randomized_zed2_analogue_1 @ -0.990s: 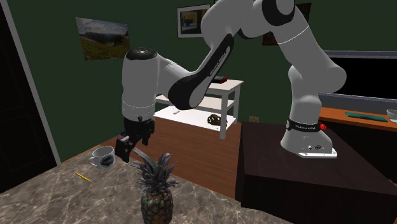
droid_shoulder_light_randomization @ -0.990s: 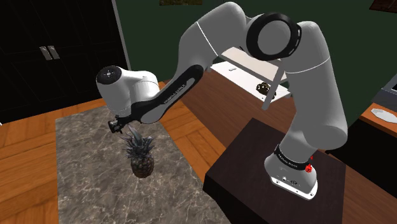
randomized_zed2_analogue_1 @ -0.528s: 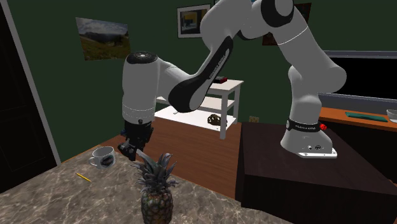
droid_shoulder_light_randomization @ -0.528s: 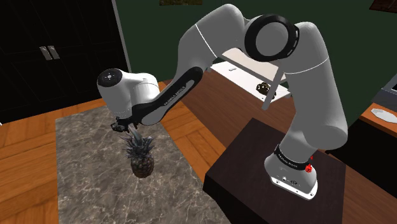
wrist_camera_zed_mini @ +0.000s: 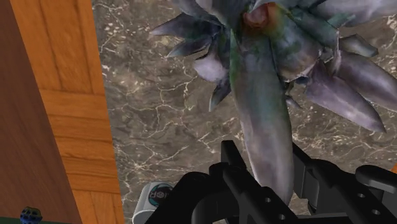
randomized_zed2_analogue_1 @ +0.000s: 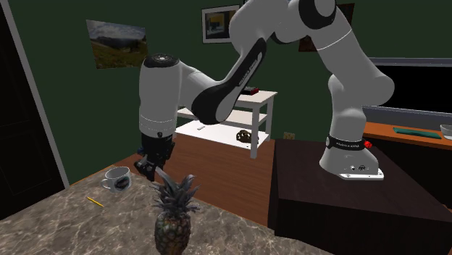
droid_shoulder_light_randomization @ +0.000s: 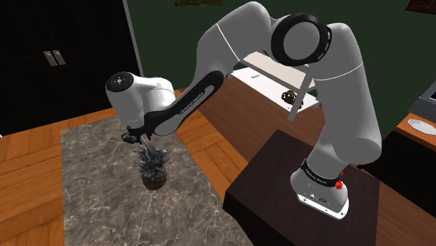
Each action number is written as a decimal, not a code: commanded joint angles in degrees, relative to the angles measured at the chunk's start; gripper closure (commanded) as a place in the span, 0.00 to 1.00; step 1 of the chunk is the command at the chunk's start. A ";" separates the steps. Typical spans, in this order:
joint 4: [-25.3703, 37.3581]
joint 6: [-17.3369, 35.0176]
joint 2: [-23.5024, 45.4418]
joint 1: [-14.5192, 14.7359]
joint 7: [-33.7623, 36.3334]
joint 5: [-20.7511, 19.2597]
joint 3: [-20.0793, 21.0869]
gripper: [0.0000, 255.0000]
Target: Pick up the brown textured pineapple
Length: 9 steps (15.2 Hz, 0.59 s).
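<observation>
A brown pineapple with a dark spiky leaf crown hangs upright just over the grey marble counter. My black gripper is directly above it, shut on one long leaf of the crown. In the second exterior view the gripper pinches the top leaf at the crown's left side, with the pineapple below. In the wrist view the fingers clasp the long leaf of the pineapple between them, marble beneath.
A white mug and a yellow pencil lie on the counter beyond the gripper; the mug also shows beside the fingers. Wooden floor borders the counter. The dark stand sits at the shoulder view's right; a white shelf table is behind.
The fingers have closed on a crown leaf. The pineapple has since risen a little and shifted slightly toward both exterior views' left with the gripper.
</observation>
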 commanded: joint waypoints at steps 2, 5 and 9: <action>0.40 -1.30 -1.24 -0.32 -0.96 0.94 0.60 1.00; 0.60 -2.62 -2.56 -0.68 -1.93 1.92 1.21 1.00; 1.05 -4.45 -4.23 -1.11 -3.22 3.22 1.98 1.00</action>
